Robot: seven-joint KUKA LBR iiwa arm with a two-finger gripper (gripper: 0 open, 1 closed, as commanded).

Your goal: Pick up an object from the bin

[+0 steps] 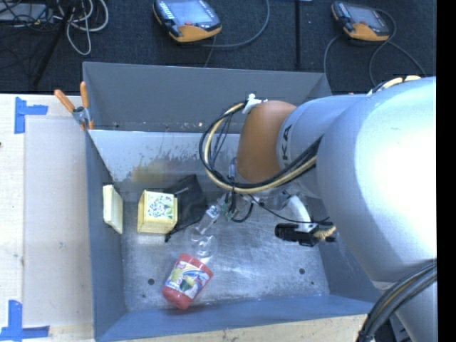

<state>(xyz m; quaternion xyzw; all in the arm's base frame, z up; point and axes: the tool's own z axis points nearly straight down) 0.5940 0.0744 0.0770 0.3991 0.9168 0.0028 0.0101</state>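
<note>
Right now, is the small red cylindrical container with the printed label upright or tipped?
Tipped: the red cylindrical container lies on its side on the floor of the grey metal bin.

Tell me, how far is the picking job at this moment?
Done: the gripper is down inside the bin, beside the black object and the patterned yellow box. In hand: nothing that I can see; the red can in front also lies on the floor. Left: to grasp one thing and lift it out.
</note>
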